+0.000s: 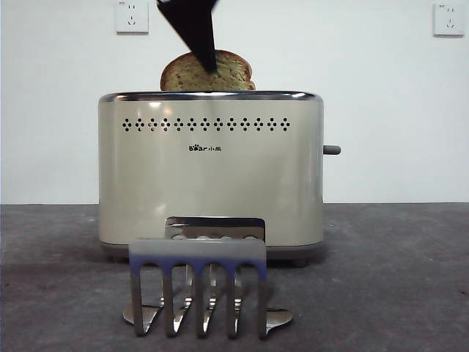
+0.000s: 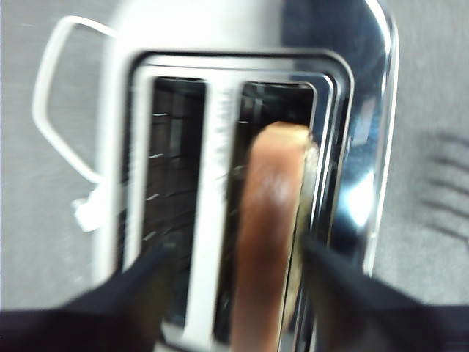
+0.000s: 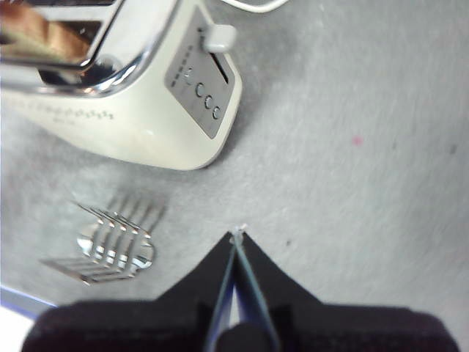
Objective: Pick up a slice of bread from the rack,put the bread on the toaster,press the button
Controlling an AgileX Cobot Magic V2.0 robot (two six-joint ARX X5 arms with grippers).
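Atop the toaster point(image 1: 211, 172): slice of bread point(image 1: 231, 75) standing upright on edge in one of the two top slots, domed brown crust poking above the chrome rim, lower part sunk out of sight. Seen from the left wrist, same slice edge-on point(image 2: 265, 235) in the slot farther from the white power cord point(image 2: 53, 121), other slot bare with wire guides showing. Left tool point(image 2: 236, 270) directly over that slice, jaws spread wide, one on each side of the crust, neither clearly touching it; picture blurred there. In the front view, a dark tip of that tool point(image 1: 196, 33) dropping from the top edge in front of the bread. Button point(image 1: 332, 149) jutting sideways from the toaster's narrow end, up in its track, nothing on it; pale in the right wrist view point(image 3: 218, 37), above a column of small round controls. Rack point(image 1: 198, 286) just in front of the toaster on the grey tabletop point(image 1: 396, 279), prongs upright, slots holding nothing. Right tool point(image 3: 237, 238) well apart from toaster and rack, over bare tabletop, jaws pressed together, gripping nothing.
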